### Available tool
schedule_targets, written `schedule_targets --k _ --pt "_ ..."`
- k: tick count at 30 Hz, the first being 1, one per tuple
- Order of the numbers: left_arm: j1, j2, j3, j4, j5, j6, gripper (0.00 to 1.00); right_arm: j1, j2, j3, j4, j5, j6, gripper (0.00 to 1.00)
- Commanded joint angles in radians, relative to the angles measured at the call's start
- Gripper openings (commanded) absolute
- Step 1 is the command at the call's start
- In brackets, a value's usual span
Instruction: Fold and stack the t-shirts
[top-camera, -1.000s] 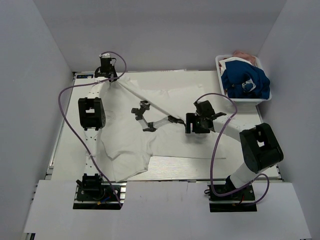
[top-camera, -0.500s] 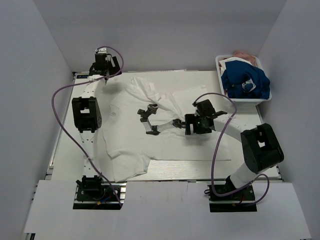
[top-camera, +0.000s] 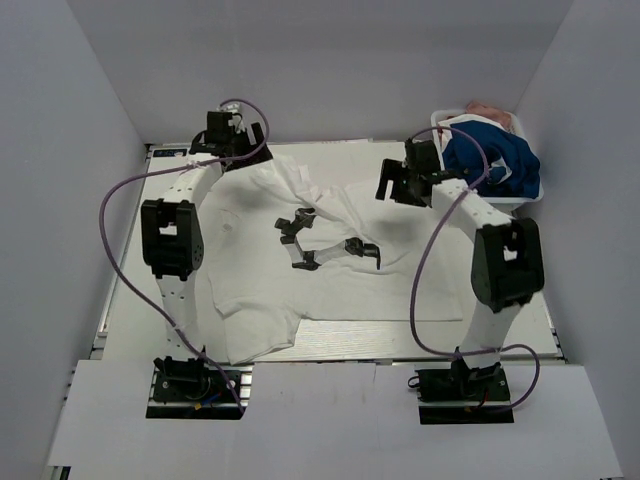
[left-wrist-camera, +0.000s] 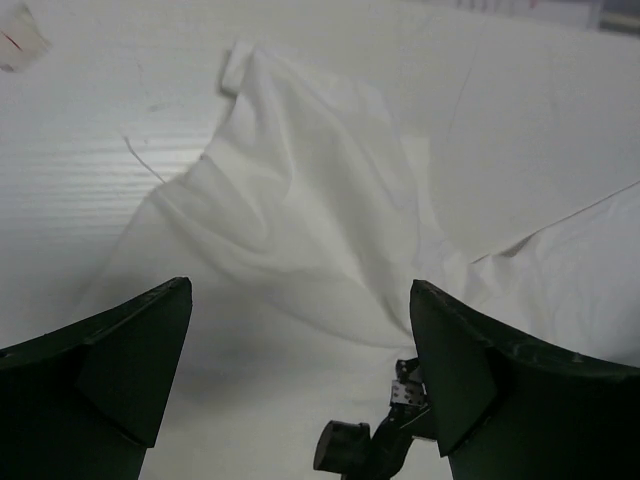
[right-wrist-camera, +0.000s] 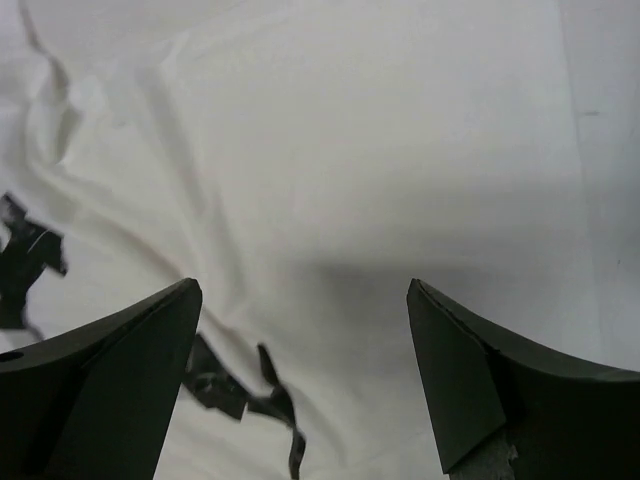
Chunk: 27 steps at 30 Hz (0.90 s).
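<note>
While the white table (top-camera: 125, 270) fills most of the overhead view, the white t-shirt (top-camera: 260, 275) lies rumpled across its left and middle, not yet folded, and the bin (top-camera: 490, 203) at the upper right holds the blue t-shirt (top-camera: 490, 150), not yet dealt with. The left gripper (top-camera: 232, 155) sits at the upper left over the far edge of the white cloth. The right gripper (top-camera: 398, 185) is at the upper middle right, just left of the bin. Smallest is the black print (top-camera: 320, 245), twisted at the centre of the frame. The likely trouble is a skewed fold: the cloth is bunched into ridges near the print, so a pinch there may catch two layers or only a loose wrinkle and drag the shirt crooked. Only the overhead view shows the bin and the whole shirt, but it leaves the jaw gaps hard to read. The wrist views settle that: the left gripper (left-wrist-camera: 300, 290) and the right gripper (right-wrist-camera: 303, 288) each have their jaws spread wide with nothing between them, only cloth beneath. The left wrist view alone shows a curled hem in its upper left.
</note>
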<state>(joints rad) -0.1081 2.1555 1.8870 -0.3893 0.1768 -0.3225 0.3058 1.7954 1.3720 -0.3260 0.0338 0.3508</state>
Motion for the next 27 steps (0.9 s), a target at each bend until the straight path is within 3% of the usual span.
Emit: schedule_targets --k 1,10,13,21,27 --pt "-0.007 0.076 0.001 -0.057 0.079 0.007 1.00 -0.039 0.128 0.112 -0.031 0.018 -0.016 0.90" --pt "-0.028 0.190 0.044 -0.072 0.032 -0.003 1.00 -0.065 0.453 0.453 -0.096 0.063 -0.091 0.90" --pt "-0.004 0.246 0.044 -0.082 0.023 -0.036 1.00 -0.068 0.522 0.495 -0.120 0.063 -0.060 0.90" --pt "0.059 0.464 0.356 -0.287 -0.108 -0.087 1.00 -0.135 0.689 0.663 -0.177 -0.009 0.050 0.90" --pt "0.100 0.497 0.414 -0.221 -0.039 -0.118 1.00 -0.155 0.771 0.789 -0.122 -0.118 0.008 0.90"
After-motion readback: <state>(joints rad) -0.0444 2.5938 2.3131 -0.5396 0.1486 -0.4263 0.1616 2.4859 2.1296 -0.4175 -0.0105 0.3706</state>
